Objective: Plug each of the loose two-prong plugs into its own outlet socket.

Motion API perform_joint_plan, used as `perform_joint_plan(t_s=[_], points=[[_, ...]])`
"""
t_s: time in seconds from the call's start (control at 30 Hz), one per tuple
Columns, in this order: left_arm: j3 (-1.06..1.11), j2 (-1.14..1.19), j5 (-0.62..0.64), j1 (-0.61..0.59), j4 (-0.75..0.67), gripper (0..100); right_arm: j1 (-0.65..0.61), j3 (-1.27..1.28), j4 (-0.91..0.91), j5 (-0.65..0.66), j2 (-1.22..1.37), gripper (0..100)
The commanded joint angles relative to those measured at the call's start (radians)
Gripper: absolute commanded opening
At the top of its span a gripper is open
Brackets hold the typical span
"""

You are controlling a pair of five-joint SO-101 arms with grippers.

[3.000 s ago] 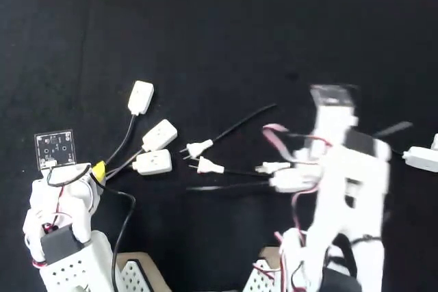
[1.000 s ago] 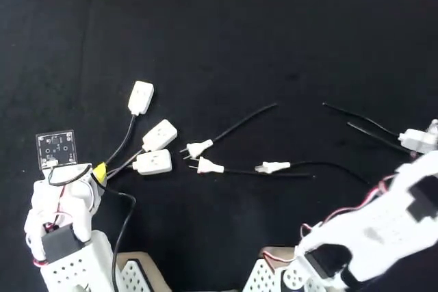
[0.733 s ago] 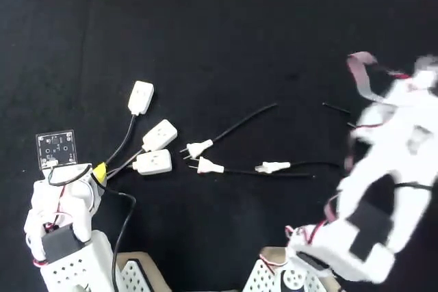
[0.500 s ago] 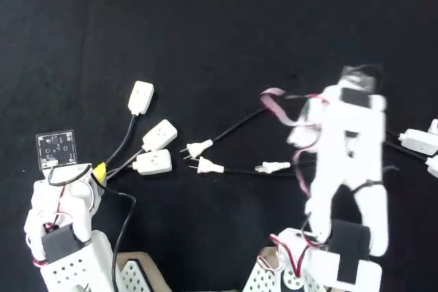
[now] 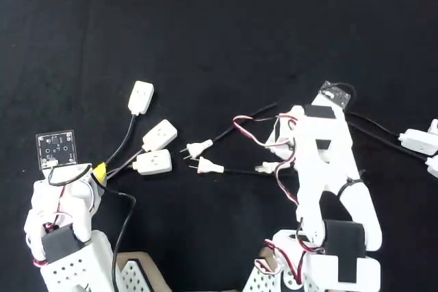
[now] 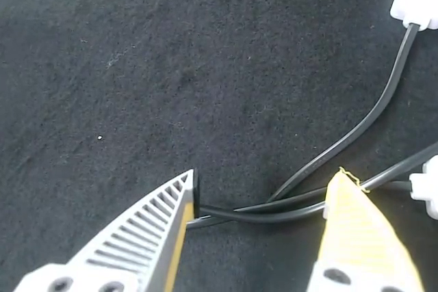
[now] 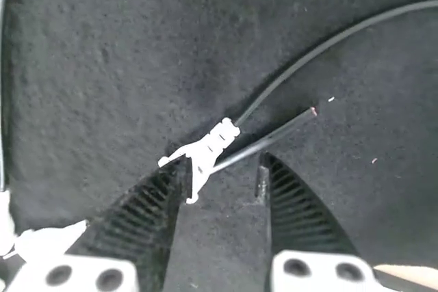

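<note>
L arm [image 5: 61,223] sits folded at 7 o'clock on the black worktop [image 5: 226,39]. L pincer [image 6: 263,189] is open, gripping nothing; black cords [image 6: 274,208] run across the gap btwn its tips. R arm [image 5: 321,162] stands at 5 o'clock, stretched twd the centre. R pincer [image 7: 222,179] is open too, hanging over a small white plug [image 7: 205,152] that lies flat on the cloth just beside one tip; can't tell if they touch. Further out, approx. centre, a second plug [image 5: 209,165] and third plug [image 5: 198,148] lie side by side, loose, prongs aimed at 9 o'clock. At their 9 o'clock, close but apart, three white sockets fan out on cords: nearest socket [image 5: 152,162], middle socket [image 5: 159,135], far socket [image 5: 140,97], none plugged yet. At 3 o'clock, by the worktop edge, lies a white block [image 5: 417,140] w/ cords.
</note>
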Motion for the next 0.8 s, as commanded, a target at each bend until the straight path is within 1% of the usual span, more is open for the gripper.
perform_joint_plan(t_s=[0.0, 0.07, 0.23, 0.43, 0.53, 0.6, 0.7, 0.77], points=[[-0.007, -0.006, -0.009, -0.007, -0.006, 30, -0.014, 0.012, -0.017, -0.011, -0.036, 14.9], [-0.007, -0.006, -0.009, -0.007, -0.006, 30, -0.018, 0.038, -0.044, -0.012, -0.036, 14.8], [-0.007, -0.006, -0.009, -0.007, -0.006, 30, -0.075, 0.099, -0.130, -0.025, -0.036, 14.8], [-0.007, -0.006, -0.008, -0.005, -0.006, 30, -0.077, 0.124, -0.184, -0.052, -0.036, 14.8], [-0.007, -0.006, -0.008, -0.005, -0.006, 30, -0.075, 0.160, -0.245, -0.054, -0.036, 14.7], [-0.007, -0.006, -0.008, -0.005, -0.006, 30, -0.074, 0.183, -0.292, -0.054, -0.036, 12.3], [-0.007, -0.006, -0.008, -0.005, -0.006, 30, -0.071, 0.188, -0.310, -0.054, -0.044, 3.0], [-0.007, -0.006, -0.008, -0.005, -0.006, 30, -0.071, 0.188, -0.311, -0.052, -0.045, 1.6]])
